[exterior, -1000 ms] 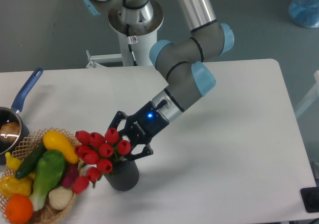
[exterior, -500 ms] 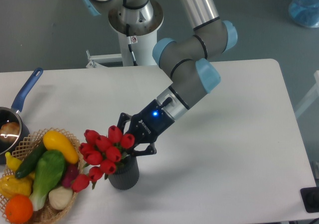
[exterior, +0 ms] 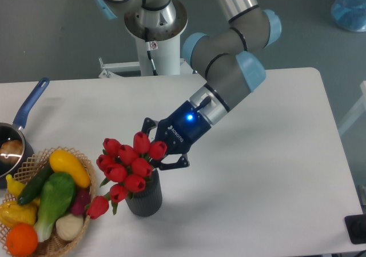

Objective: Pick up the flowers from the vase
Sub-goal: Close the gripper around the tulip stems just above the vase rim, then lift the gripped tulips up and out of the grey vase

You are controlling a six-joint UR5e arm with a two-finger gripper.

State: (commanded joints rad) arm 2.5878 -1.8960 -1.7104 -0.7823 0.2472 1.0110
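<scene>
Near the front edge, left of centre: the vase (exterior: 144,198), dark grey and ribbed, was stood upright on the white table (exterior: 269,154).
Flowers: the flowers (exterior: 128,165), red tulip buds, were bunched above the vase mouth, stems running down into it; one bud drooped toward the basket (exterior: 74,234).
Gripper: the gripper (exterior: 162,152) was closed around the bunch at its right side.
Front left corner: produce was held in the basket.
Left edge: a blue-handled pot (exterior: 20,131) was partly seen.
</scene>
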